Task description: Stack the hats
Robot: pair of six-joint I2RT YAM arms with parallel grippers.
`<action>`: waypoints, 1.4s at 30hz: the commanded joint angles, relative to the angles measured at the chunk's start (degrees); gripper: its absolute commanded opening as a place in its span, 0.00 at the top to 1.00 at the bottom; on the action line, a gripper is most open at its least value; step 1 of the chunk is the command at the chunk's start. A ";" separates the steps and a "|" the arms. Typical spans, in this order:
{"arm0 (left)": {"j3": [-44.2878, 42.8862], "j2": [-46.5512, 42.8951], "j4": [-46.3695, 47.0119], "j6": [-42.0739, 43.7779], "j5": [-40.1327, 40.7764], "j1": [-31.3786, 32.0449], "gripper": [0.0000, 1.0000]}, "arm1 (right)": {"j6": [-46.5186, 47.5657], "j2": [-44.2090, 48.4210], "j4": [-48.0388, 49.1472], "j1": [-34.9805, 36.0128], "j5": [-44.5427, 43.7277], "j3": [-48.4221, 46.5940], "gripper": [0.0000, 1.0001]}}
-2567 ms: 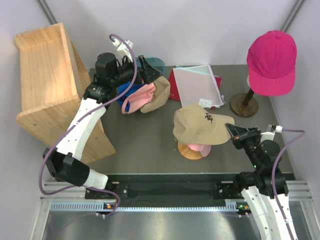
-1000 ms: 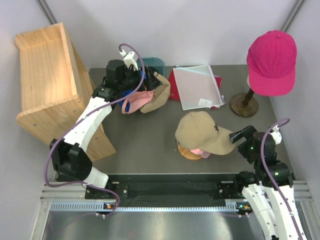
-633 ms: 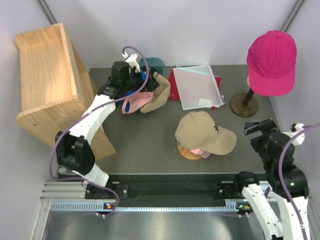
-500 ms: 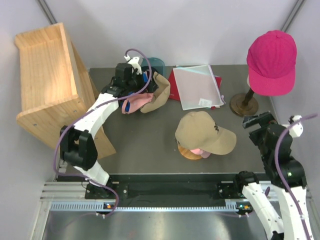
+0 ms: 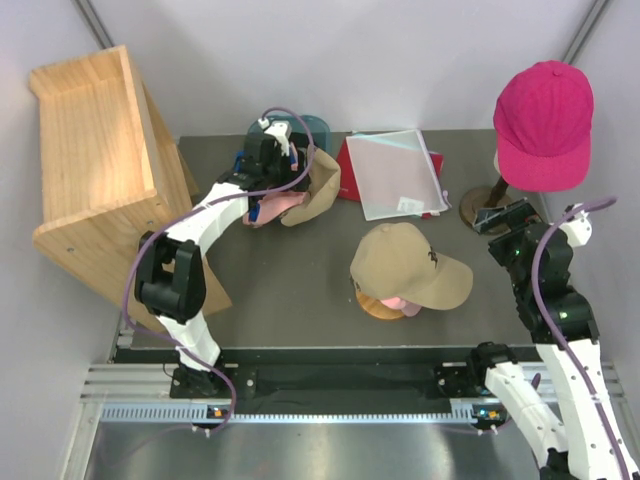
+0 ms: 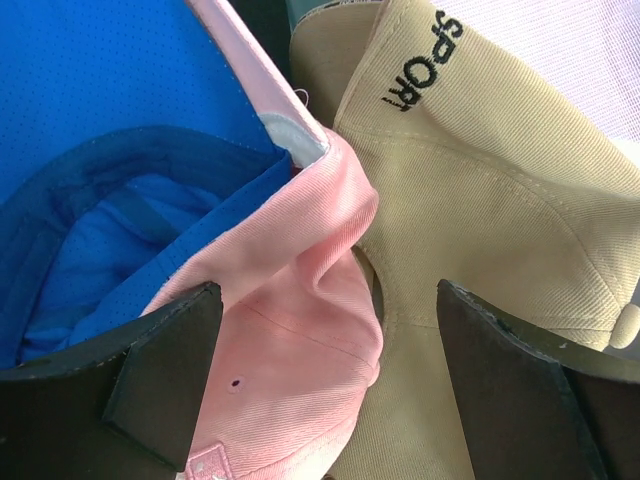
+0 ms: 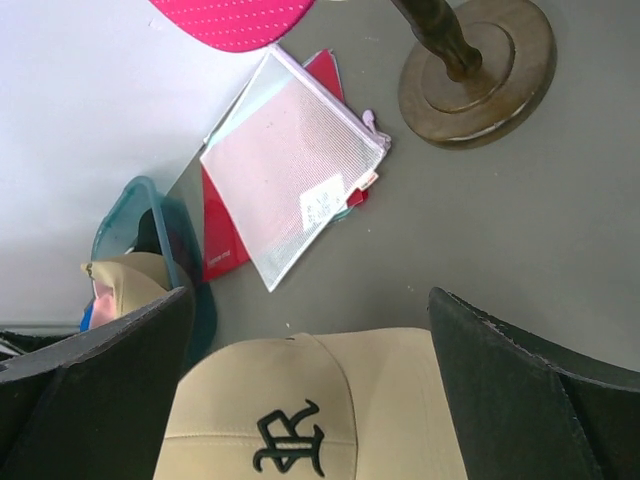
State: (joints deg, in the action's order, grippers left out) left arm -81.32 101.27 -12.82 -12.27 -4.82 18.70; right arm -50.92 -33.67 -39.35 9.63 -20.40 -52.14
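A tan hat with a black logo (image 5: 410,262) (image 7: 300,420) sits on a round wooden base (image 5: 378,306), with pink fabric (image 5: 402,300) showing under it. A magenta hat (image 5: 543,118) tops the stand at the back right. At the back left lies a pile of a blue hat (image 6: 110,130), a light pink hat (image 6: 290,330) (image 5: 285,205) and a tan "SPORT" hat (image 6: 480,210) (image 5: 318,185). My left gripper (image 5: 292,172) (image 6: 335,390) is open, its jaws straddling the pink hat's crown and the tan hat's edge. My right gripper (image 5: 497,219) (image 7: 310,390) hangs open and empty above the logo hat, near the stand's base.
A wooden shelf (image 5: 95,160) stands tilted at the left. A red folder (image 5: 352,172) under a mesh pouch (image 5: 398,172) (image 7: 290,165) lies at the back. A teal container (image 5: 308,127) (image 7: 120,215) is behind the pile. The stand's round base (image 7: 475,70) (image 5: 487,208) is at the right.
My right gripper has drawn away from the logo hat's brim, risen and moved back toward the stand's base. My left gripper has come down onto the back pile.
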 commanded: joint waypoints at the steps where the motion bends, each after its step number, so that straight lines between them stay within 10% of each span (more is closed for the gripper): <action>1: -3.05 -1.60 4.21 2.25 -0.45 0.28 0.08 | 2.22 -2.01 4.81 -0.13 0.19 -2.09 0.00; 17: -5.43 2.70 3.41 9.28 -1.68 0.28 0.05 | 3.45 -4.21 6.92 -1.98 1.95 -2.62 0.00; 22: -7.10 5.60 4.29 8.58 -3.71 0.29 0.35 | 3.54 -3.77 6.92 -2.25 1.95 -2.62 0.00; 27: -9.47 4.99 3.15 7.18 -3.00 0.29 1.00 | 5.21 -4.38 7.54 -2.33 2.56 -3.58 0.00; 42: -12.54 -6.61 -0.36 1.46 -3.62 0.20 1.00 | 10.75 -9.57 13.51 -2.33 8.53 -5.69 0.00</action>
State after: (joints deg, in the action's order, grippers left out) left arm -90.02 100.42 -14.63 -9.78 -7.92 18.85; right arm -42.98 -42.59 -30.33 7.94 -14.11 -54.46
